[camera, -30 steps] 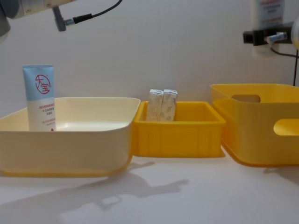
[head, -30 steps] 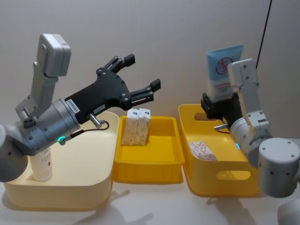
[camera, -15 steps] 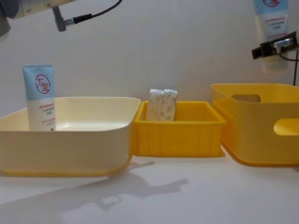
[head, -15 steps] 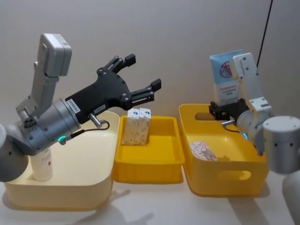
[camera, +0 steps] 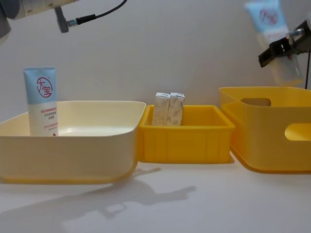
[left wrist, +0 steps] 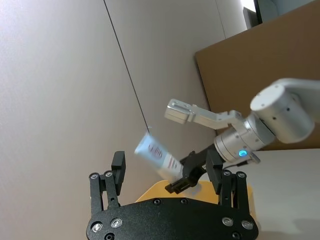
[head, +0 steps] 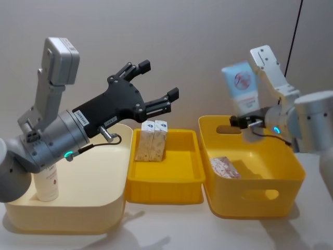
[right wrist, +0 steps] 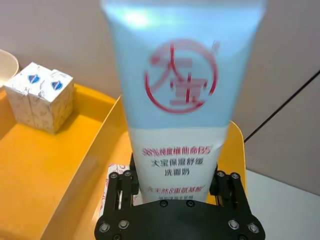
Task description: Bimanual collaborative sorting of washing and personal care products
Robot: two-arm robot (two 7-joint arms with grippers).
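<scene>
I see the right gripper raised above the back of the large yellow bin on the right, its jaws opening around the lower white end of a blue-and-white tube. The tube tilts toward the left, clear of the bin. From the right wrist view, the tube sits between both fingers, red round logo facing the camera.

I see the left gripper held high above the gap between the cream bin and the small yellow tray, jaws spread wide and empty.

A second tube stands upright in the cream bin's left front corner. Two small cartons stand side by side, touching, at the tray's back left. A patterned carton lies flat in the large yellow bin.
</scene>
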